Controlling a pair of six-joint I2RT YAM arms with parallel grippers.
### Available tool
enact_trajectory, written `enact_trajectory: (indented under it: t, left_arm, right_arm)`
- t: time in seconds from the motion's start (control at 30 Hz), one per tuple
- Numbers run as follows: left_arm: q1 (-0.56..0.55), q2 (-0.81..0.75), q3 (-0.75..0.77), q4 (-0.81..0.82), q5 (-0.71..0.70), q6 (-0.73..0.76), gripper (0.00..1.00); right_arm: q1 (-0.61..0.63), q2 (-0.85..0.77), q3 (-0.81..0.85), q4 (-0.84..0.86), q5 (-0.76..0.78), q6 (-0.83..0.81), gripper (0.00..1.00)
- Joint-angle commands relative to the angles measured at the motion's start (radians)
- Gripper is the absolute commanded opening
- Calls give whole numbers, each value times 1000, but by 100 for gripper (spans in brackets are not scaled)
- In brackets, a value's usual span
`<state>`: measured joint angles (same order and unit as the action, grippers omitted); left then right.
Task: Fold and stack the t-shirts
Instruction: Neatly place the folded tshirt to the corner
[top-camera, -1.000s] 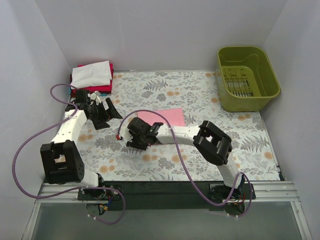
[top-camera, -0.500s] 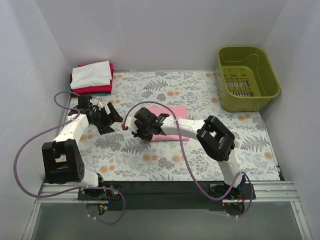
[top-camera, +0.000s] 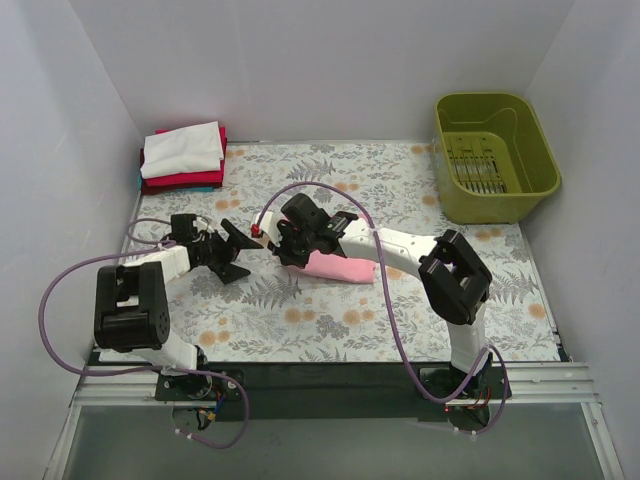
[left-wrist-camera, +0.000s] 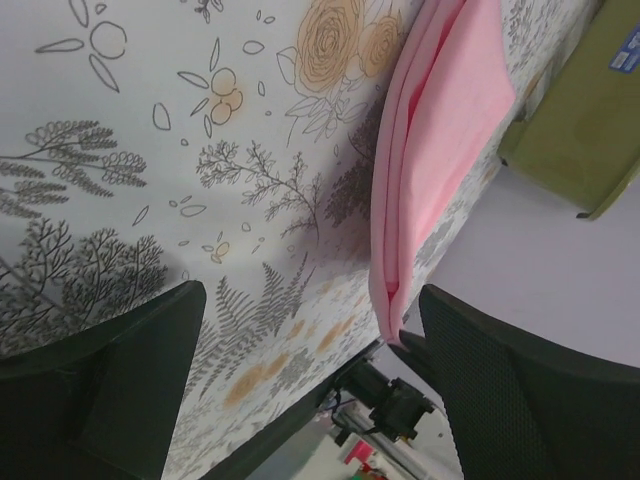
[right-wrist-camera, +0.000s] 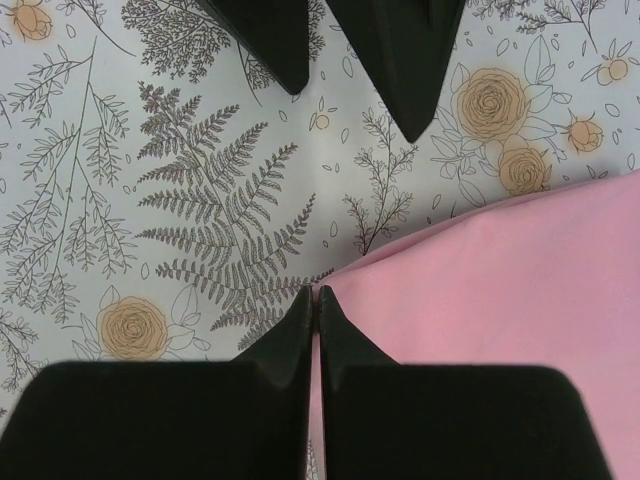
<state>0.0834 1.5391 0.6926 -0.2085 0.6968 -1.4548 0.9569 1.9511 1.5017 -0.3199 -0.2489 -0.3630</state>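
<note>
A light pink t-shirt (top-camera: 338, 266) lies folded on the floral cloth, and also shows in the left wrist view (left-wrist-camera: 440, 150) and the right wrist view (right-wrist-camera: 500, 300). My right gripper (top-camera: 283, 252) is shut on its left corner (right-wrist-camera: 316, 296). My left gripper (top-camera: 240, 252) is open and empty just left of that corner, apart from it (left-wrist-camera: 310, 300); its fingers (right-wrist-camera: 400, 50) show in the right wrist view. A stack of folded t-shirts (top-camera: 183, 155), white over red over teal, sits at the far left corner.
A green plastic basket (top-camera: 495, 155) stands at the far right; it also shows in the left wrist view (left-wrist-camera: 575, 130). Grey walls close the table on three sides. Purple cables loop from both arms over the floral cloth (top-camera: 400, 190).
My right gripper has moved away from the near edge with the pink shirt's corner. My left gripper has swung right, toward it.
</note>
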Motion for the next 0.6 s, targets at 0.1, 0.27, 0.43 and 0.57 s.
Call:
enact_trajectory:
  t: [0.1, 0.27, 0.43, 0.57]
  left_arm:
    - [-68, 39, -31, 273, -39, -243, 91]
    - [-148, 70, -42, 323, -140, -318, 92]
    - [-221, 114, -13, 336, -220, -364, 92]
    - [-247, 176, 39, 376, -267, -378, 80]
  right_arm:
    - [-7, -29, 11, 30, -47, 24, 1]
    - [-7, 0, 58, 30, -56, 52, 1]
    - [-7, 8, 91, 36, -50, 87, 1]
    - [-7, 9, 100, 42, -52, 113, 1]
